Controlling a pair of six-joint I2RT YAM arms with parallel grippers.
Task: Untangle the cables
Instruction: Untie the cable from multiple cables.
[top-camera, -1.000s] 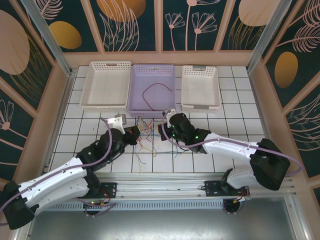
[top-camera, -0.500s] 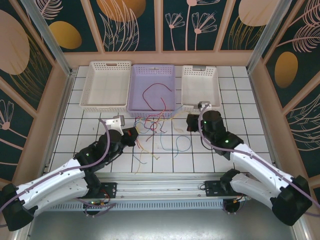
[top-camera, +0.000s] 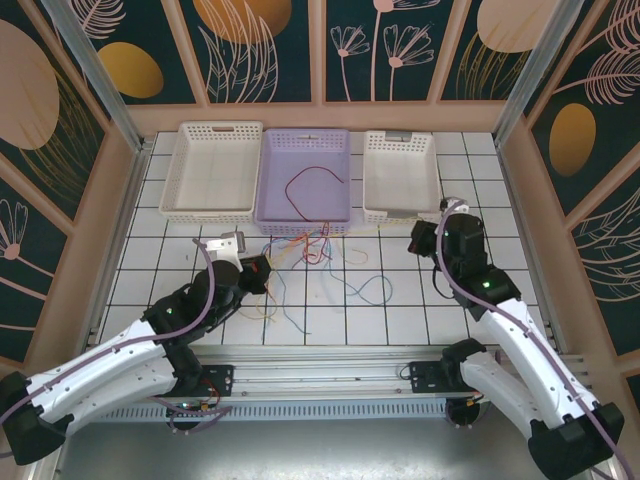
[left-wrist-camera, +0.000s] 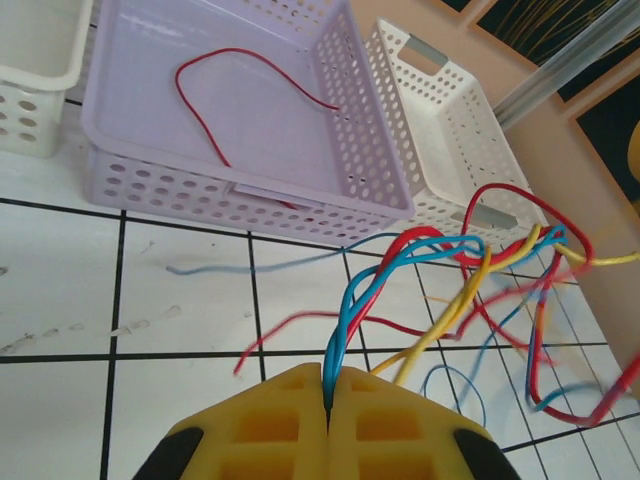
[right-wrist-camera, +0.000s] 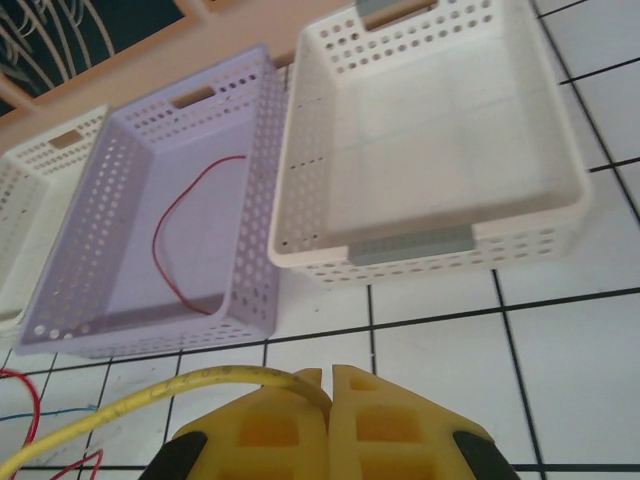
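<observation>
Now, left jaws pinched shut on blue cables (left-wrist-camera: 340, 330), right jaws clamping a yellow cable (right-wrist-camera: 230, 374), red cable (top-camera: 318, 168) inside lilac basket (top-camera: 322, 206).

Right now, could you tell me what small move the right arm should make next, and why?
Probably pull the right gripper rightward: it pinches the yellow cable, whose far end runs toward the tangle, while the left gripper anchors the blue cables.

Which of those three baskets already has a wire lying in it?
The lilac middle basket: one red wire curls on its floor. The left white basket and right white basket hold nothing.
</observation>
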